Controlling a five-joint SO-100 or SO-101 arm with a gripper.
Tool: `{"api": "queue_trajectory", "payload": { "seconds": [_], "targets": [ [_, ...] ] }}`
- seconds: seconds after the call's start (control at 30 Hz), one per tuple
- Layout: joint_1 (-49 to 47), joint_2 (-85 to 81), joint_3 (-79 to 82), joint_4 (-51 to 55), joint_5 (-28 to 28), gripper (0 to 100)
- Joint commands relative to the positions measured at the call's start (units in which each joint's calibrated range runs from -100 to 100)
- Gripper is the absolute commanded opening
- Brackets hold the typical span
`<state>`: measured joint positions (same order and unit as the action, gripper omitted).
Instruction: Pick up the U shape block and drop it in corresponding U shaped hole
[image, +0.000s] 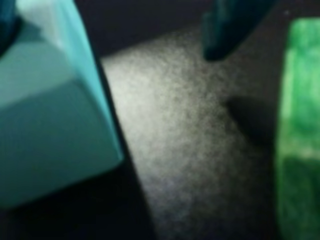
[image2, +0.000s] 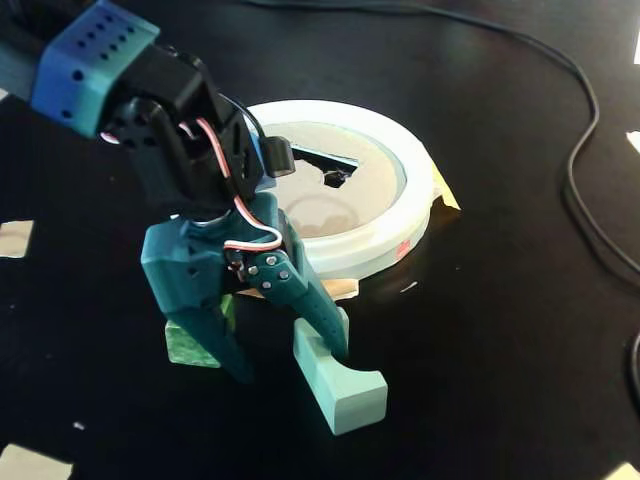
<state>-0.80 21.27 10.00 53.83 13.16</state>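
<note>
Plainly, the teal two-finger gripper (image2: 290, 365) stood spread on the black tabletop (image2: 500, 330), one finger touching the pale mint-green notched U shape block (image2: 345, 385), whose long axis ran toward five o'clock in the fixed view, short of the U shaped hole (image2: 325, 165) in the white-rimmed cardboard disc (image2: 400, 215) at one o'clock.

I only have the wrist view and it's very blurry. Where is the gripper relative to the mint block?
Observer: In the fixed view the gripper is open, fingers down at the table, astride the U shape block, beside the green cube.
Operator: Is the block held?
Observer: No, it lies on the table; one finger stands on each side of it.
Operator: Where's the hole?
Observer: The U shaped hole is in the disc behind the arm.
</note>
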Motion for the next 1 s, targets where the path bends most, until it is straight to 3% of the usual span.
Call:
{"api": "queue_trajectory", "payload": {
  "seconds": [0.0, 0.1, 0.2, 0.3, 0.97],
  "targets": [
    [0.9, -1.7, -4.9, 0.9, 0.1, 58],
    [0.9, -1.9, -4.9, 0.3, 0.0, 45],
    [0.9, -2.0, -4.9, -0.1, -0.2, 25],
    [0.9, -2.0, -4.9, -0.2, -0.2, 14],
    [2.8, -1.2, -4.9, -0.2, -0.2, 13]
  ]
}}
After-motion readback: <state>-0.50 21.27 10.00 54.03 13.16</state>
